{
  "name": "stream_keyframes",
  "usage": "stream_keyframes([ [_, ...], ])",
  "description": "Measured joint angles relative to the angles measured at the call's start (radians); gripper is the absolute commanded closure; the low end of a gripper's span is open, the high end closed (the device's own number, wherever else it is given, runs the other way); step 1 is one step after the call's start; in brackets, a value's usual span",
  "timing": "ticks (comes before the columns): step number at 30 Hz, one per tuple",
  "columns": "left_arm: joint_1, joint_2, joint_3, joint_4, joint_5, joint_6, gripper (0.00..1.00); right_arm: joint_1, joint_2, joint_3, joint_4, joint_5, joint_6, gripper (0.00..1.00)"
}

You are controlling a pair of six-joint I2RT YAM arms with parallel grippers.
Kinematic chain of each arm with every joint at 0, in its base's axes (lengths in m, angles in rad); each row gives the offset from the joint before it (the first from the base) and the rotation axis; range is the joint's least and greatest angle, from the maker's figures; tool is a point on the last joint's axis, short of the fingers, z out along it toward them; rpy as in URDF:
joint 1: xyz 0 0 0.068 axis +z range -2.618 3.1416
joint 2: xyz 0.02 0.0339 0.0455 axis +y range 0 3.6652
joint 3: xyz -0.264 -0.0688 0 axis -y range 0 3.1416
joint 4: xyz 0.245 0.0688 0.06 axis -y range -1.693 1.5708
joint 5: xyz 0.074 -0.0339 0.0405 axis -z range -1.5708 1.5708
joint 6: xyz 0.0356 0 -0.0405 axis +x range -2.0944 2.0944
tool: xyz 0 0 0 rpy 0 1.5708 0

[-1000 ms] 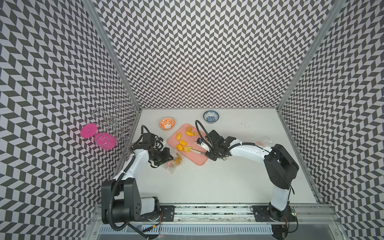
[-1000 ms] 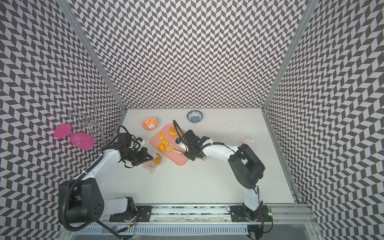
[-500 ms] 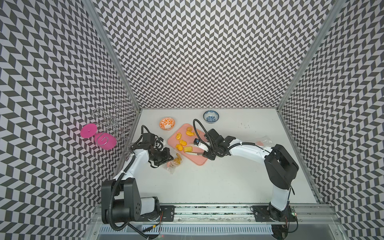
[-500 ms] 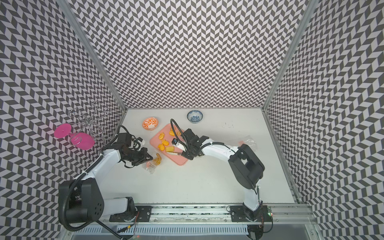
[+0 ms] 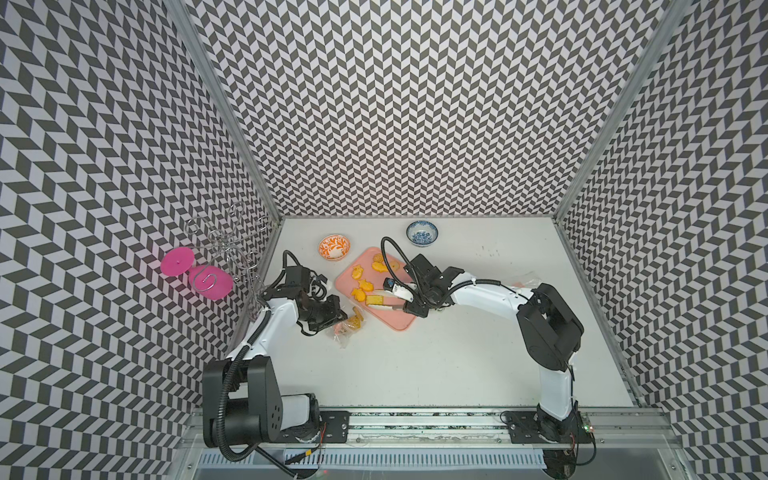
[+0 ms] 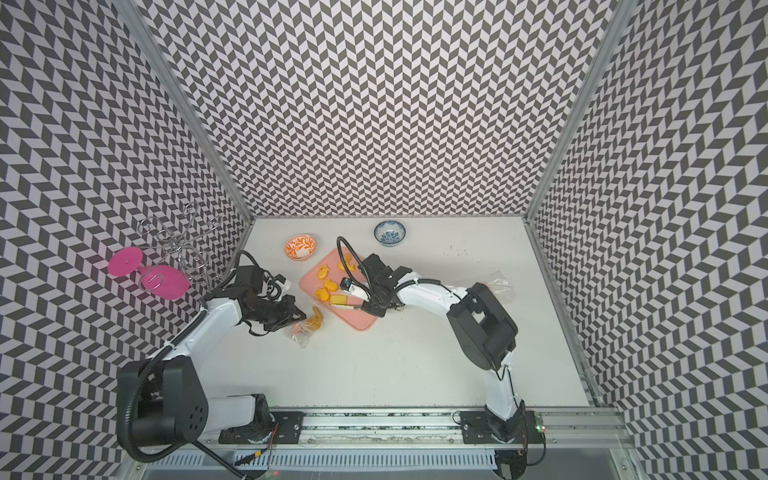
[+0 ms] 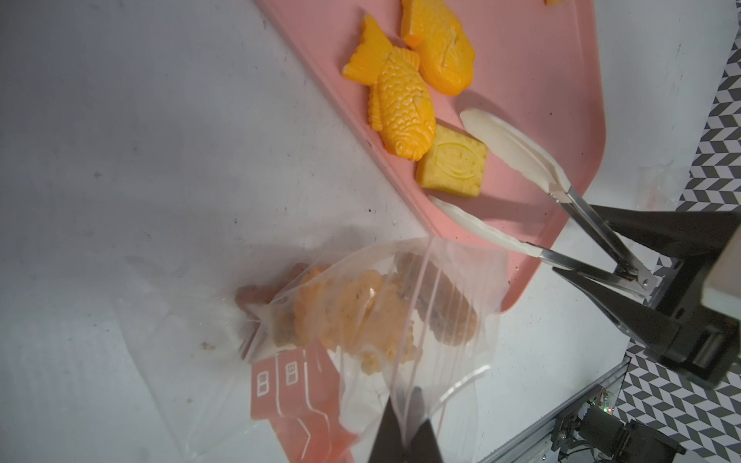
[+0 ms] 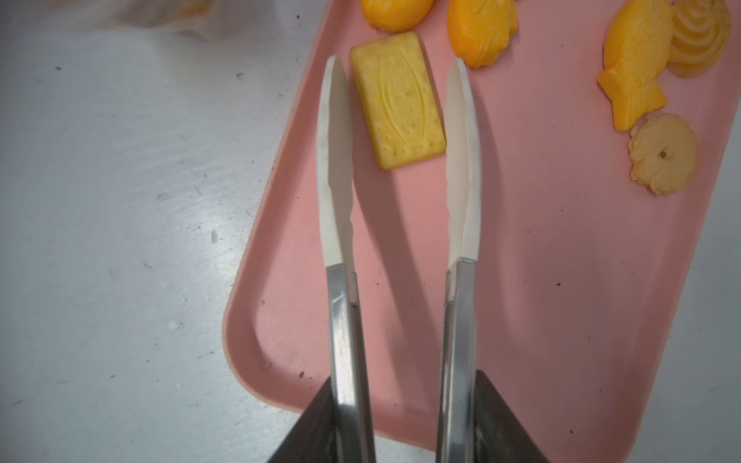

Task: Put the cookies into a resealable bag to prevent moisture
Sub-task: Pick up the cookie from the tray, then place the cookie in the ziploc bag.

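Far left, by the wall: a wire rack [image 5: 226, 249] carrying pink glasses [image 5: 210, 282]; its foot is hard to make out. Next, the left end effector [image 7: 405, 435] is pinched together on the edge of a clear bag [image 7: 361, 320]; the wrist view shows only its fingertips, cut off by the frame. The bag lies on the bench [image 5: 415, 365], just beside the pink tray [image 8: 541, 280]. Some cookies [image 7: 353, 316] sit inside it, blurred by the plastic; count not readable. More lie loose on the tray. Several are cut off at the frame edge in the right wrist view, and one sits partly behind a cable in both top views. The rectangular cookie [image 8: 397, 106] lies between the white tips of the tongs [image 8: 339, 160]; contact cannot be judged. The right end effector [image 8: 405, 417] is clamped on the tongs' metal arms. Behind the tray: an orange bowl [image 5: 334, 247] and a blue bowl [image 5: 422, 233]. Far right: a second clear bag [image 5: 521, 279], partly hidden by the right arm.
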Motion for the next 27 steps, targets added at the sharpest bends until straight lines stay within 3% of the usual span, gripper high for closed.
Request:
stream_keyframes([
  [4, 0.000, 0.000, 0.000, 0.000, 0.000, 0.000, 1.00, -0.001, 0.000, 0.007, -0.040, 0.002, -0.013, 0.65],
  [14, -0.016, 0.011, 0.002, 0.000, 0.002, -0.001, 1.00, -0.028, -0.066, -0.041, -0.047, -0.014, 0.014, 0.66],
  [21, -0.019, 0.013, 0.014, -0.004, -0.002, 0.000, 1.00, -0.052, -0.290, -0.174, 0.005, -0.187, 0.123, 0.66],
  [27, -0.019, 0.013, 0.034, -0.019, -0.010, 0.000, 1.00, -0.001, -0.303, -0.182, 0.021, -0.287, 0.196, 0.66],
])
